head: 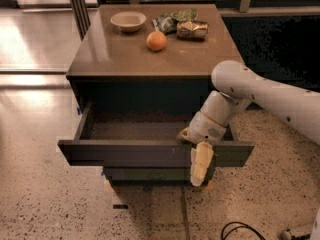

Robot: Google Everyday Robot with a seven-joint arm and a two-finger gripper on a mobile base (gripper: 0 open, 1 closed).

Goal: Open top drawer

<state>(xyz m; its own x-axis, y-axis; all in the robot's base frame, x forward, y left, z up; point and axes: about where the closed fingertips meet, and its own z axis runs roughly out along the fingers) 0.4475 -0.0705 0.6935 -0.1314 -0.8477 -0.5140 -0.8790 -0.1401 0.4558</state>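
Note:
The top drawer (130, 153) of the dark cabinet stands pulled well out, its brown inner floor (135, 130) showing. Its flat dark front faces me. My gripper (199, 159) hangs over the right part of the drawer's front edge, with one pale finger (200, 164) pointing down across the outside of the front. The white arm (260, 94) reaches in from the right. A lower drawer front (150, 174) shows beneath the open one.
On the cabinet top (115, 54) lie a small white bowl (128, 20), an orange (156, 40), a green snack bag (170, 20) and a can on its side (192, 29). Speckled floor surrounds the cabinet. A black cable (240, 230) lies at the lower right.

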